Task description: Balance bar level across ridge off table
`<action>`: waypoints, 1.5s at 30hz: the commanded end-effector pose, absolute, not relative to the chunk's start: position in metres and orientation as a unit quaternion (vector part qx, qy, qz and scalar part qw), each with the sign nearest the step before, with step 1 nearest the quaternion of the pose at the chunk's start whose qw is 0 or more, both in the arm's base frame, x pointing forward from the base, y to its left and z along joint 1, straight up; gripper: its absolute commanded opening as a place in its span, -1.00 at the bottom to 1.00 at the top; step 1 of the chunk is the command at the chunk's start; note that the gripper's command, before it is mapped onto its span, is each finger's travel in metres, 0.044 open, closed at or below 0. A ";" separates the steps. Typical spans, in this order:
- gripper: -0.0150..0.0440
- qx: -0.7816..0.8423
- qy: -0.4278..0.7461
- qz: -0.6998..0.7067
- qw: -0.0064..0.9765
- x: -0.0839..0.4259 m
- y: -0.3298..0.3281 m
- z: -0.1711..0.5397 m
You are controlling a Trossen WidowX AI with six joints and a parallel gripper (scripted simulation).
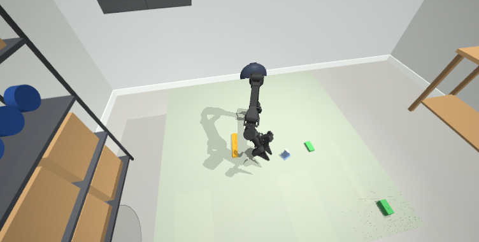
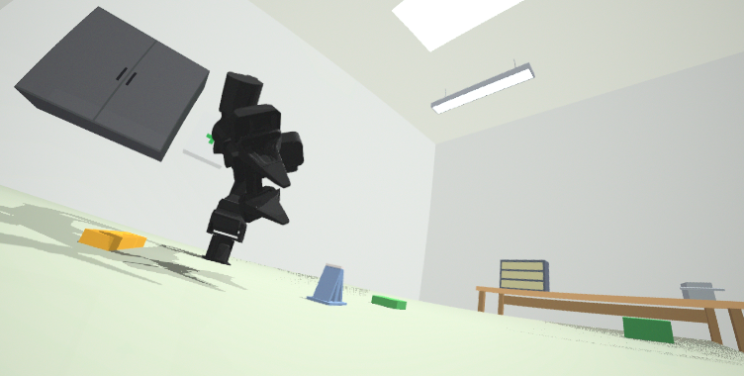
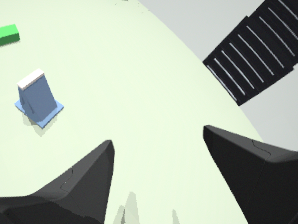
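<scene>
The orange bar lies on the pale green surface, left of the arm in the top and exterior views. It is out of the wrist view. The ridge, a blue wedge with a pale top edge, stands upright on its flat base, with nothing on it. My gripper is open with nothing between the fingers. It is raised above the surface, between the bar and the ridge in the top view, touching neither.
A small green block lies just beyond the ridge. A larger green block lies far to the right. Shelving with boxes stands at the left in the top view, and a wooden table at the right in the exterior view.
</scene>
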State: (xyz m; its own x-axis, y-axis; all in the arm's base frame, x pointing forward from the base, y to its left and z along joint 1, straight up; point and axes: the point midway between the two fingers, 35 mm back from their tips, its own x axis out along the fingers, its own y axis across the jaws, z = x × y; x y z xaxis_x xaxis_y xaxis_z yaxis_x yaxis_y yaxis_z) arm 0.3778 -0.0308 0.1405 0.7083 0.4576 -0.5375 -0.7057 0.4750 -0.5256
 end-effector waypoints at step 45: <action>0.58 0.047 0.697 -0.057 0.713 0.249 -0.192 0.089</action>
